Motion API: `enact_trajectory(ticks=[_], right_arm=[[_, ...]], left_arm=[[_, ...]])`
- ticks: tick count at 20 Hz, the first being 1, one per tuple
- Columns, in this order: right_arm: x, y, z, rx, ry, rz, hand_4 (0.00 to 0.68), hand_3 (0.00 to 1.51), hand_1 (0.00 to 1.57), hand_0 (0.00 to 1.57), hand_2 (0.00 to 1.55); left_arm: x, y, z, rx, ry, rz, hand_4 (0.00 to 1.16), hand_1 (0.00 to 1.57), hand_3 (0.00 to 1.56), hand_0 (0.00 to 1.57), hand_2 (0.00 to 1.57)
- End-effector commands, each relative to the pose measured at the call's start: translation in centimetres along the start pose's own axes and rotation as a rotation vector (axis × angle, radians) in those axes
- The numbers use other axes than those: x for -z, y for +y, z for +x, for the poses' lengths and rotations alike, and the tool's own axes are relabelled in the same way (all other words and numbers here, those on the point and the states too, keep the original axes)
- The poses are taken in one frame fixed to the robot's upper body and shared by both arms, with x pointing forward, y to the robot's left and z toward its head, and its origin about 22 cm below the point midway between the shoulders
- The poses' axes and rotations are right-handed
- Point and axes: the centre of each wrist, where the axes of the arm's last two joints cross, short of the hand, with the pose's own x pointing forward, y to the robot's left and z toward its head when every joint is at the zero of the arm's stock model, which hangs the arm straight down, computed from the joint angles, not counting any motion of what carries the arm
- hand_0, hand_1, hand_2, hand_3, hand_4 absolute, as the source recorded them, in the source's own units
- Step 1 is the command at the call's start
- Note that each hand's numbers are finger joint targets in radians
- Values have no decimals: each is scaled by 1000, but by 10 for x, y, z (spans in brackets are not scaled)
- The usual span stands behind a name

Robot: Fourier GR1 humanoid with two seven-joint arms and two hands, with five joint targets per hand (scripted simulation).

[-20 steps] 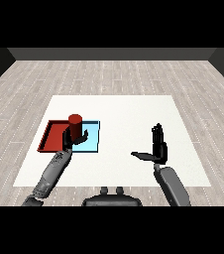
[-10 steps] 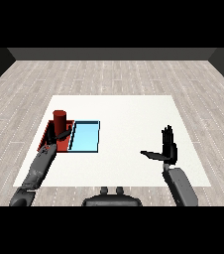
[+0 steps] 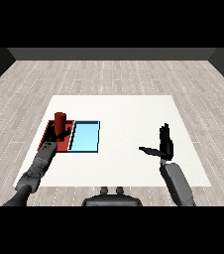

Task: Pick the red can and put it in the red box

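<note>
Nearest, at abt 5 o'clock in the head view, the right forearm [image 3: 178,183] comes up from the lower right corner. Right hand [image 3: 165,147] is raised over bare white counter [image 3: 134,114], fingers straight and pointing up, thumb stuck out toward 9 o'clock; released, grasping nothing, well apart from both trays.

At abt 7 o'clock the left forearm [image 3: 37,168] reaches up from the lower left corner toward 12. Left hand [image 3: 59,135] sits over the red tray [image 3: 49,130], fingers curled round the lower part of the red can [image 3: 60,120], so it's grasping the can.

Can stands upright, w/ its top above the hand, inside the red tray's outline toward the tray's far right part. Can't tell whether its base touches the tray floor or hangs just above it; hand hides the bottom.

Light blue tray [image 3: 85,136] lies just beside the red tray at its 3 o'clock side, edges touching or nearly so.

Beyond the counter at 12 o'clock, grey wood-plank floor [image 3: 114,74] runs back to a dark wall.
</note>
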Motion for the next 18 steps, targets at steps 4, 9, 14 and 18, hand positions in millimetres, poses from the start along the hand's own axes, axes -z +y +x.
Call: enact_trajectory(ticks=[4,9,14,18], right_arm=[[11,17,-20,-4,18,4,0,0,0,0,0],[16,2,-27,0,0,-23,0,0,0,0,0],[10,-7,-24,23,-8,-18,0,0,0,0,0],[6,-4,-26,24,-12,-24,0,0,0,0,0]], left_arm=[[-11,-14,-25,122,232,-2,781,593,406,593,628],[-7,22,-51,56,363,53,657,1106,0,1106,1049],[0,54,-58,72,429,-71,0,0,0,0,0],[-1,38,-51,95,400,-56,0,0,0,0,0]])
